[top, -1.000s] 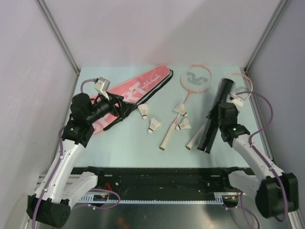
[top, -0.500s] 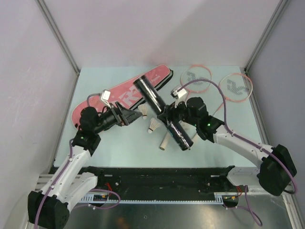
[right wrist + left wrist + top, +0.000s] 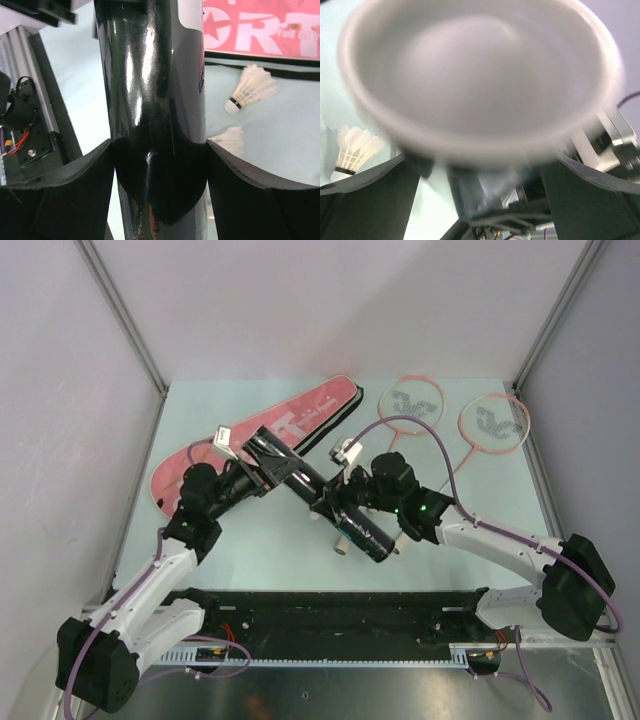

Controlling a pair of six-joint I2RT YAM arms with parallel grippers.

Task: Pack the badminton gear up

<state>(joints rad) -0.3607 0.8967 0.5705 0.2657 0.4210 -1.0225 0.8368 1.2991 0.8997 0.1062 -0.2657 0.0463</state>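
My right gripper (image 3: 335,503) (image 3: 157,145) is shut on the long black tube (image 3: 288,466) (image 3: 150,75) and holds it slantwise over the middle of the table. The tube's pale end cap (image 3: 480,75) fills the left wrist view, blurred and very close. My left gripper (image 3: 257,469) (image 3: 480,160) stands open at that end, its fingers (image 3: 365,200) apart below the cap. The pink bag (image 3: 312,418) (image 3: 250,30) lies behind. Two pink-rimmed rackets (image 3: 412,403) (image 3: 492,423) lie at the back right. Shuttlecocks (image 3: 250,90) (image 3: 352,150) rest on the table under the tube.
White enclosure walls with metal posts (image 3: 125,315) close in the table on three sides. A black rail (image 3: 330,615) runs along the near edge between the arm bases. The right arm's cable (image 3: 420,425) arcs over the racket heads.
The right arm has swung the tube from the right side leftward to the middle. The left gripper has shifted only a little and is now at the tube's upper end.
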